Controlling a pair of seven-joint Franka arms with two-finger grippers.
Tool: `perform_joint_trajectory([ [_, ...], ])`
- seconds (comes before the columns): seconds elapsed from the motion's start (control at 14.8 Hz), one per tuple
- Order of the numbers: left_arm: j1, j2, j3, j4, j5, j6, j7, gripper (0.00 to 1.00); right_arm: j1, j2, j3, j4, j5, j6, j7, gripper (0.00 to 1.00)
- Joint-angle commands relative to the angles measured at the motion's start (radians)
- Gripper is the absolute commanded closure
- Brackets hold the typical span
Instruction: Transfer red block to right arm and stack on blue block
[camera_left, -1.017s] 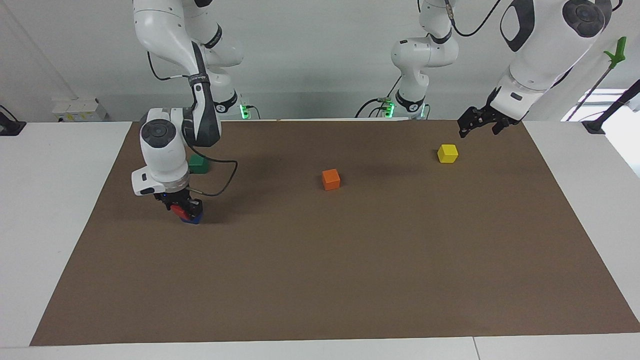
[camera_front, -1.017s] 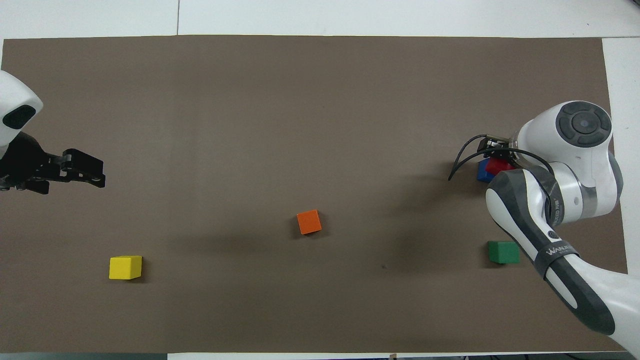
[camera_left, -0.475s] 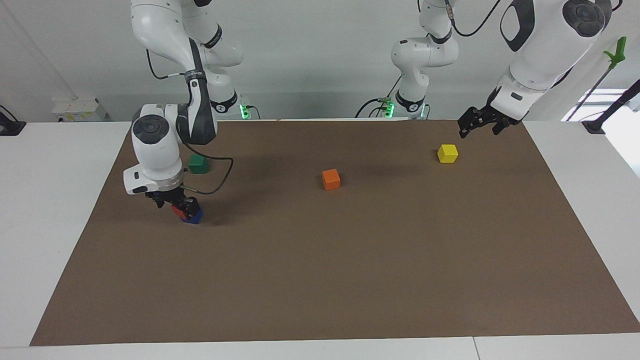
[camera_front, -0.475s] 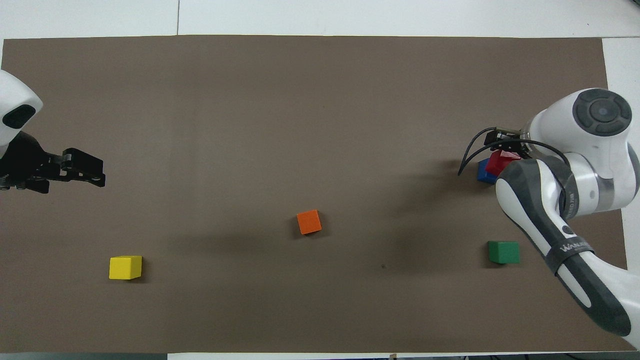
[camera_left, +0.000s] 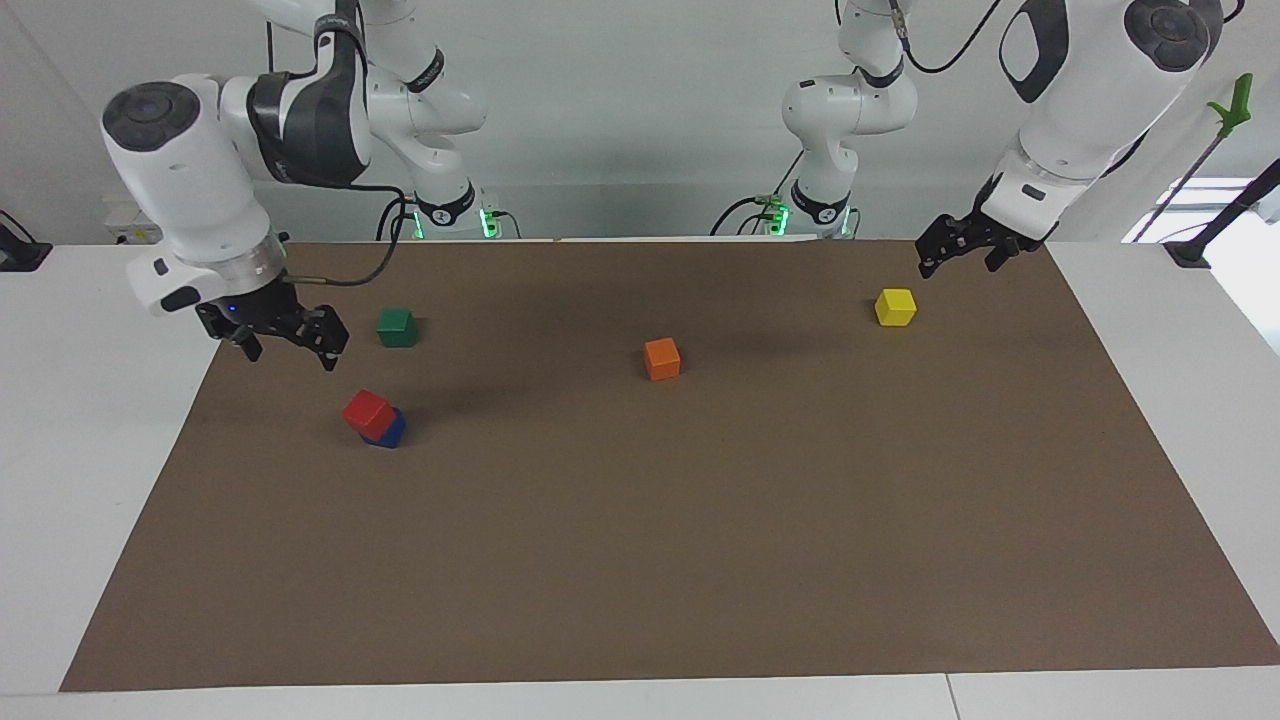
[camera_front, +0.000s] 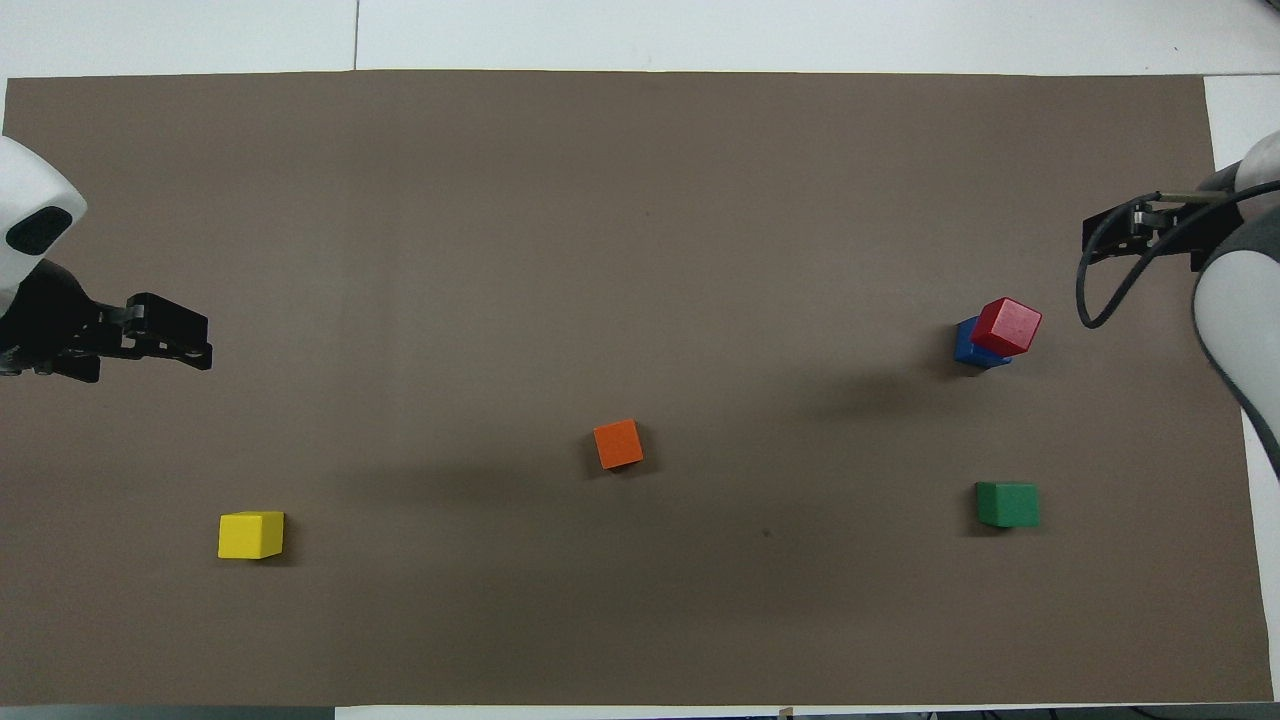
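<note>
Small bright red cube (camera_left: 367, 410) now released, askew atop small dark blue cube (camera_left: 387, 431); right pincer (camera_left: 285, 338) lifted clear above it, open, empty; stacking apparently complete.

Two white jointed arms (camera_left: 190, 170) with dark grey joint caps, black pincers (camera_left: 285, 335), loose black cables.

The red block (camera_left: 367, 410) sits askew on the blue block (camera_left: 388, 431). The right pincer (camera_left: 288, 340) hangs open above the mat's edge, holding nothing. The left pincer (camera_left: 952, 248) waits, open, near the yellow block (camera_left: 895, 306).
</note>
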Motion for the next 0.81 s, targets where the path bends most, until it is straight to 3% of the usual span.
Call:
perform_joint_trajectory([
  [0.0,0.005,-0.023,-0.006,-0.028,-0.006,0.02,0.014,0.0,-0.03,-0.034,0.011,0.043,0.072,-0.097,-0.048,0.0],
  [0.27,0.002,-0.022,-0.004,-0.025,-0.006,0.02,0.005,0.0,-0.057,-0.083,0.009,0.072,0.071,-0.327,-0.146,0.0],
  [0.61,0.002,-0.022,-0.003,-0.025,-0.006,0.018,0.005,0.0,-0.054,-0.189,0.006,-0.032,0.055,-0.326,-0.152,0.0],
  [0.75,0.002,-0.022,-0.003,-0.024,-0.006,0.018,0.005,0.0,-0.051,-0.194,0.006,-0.047,0.045,-0.315,-0.152,0.0],
])
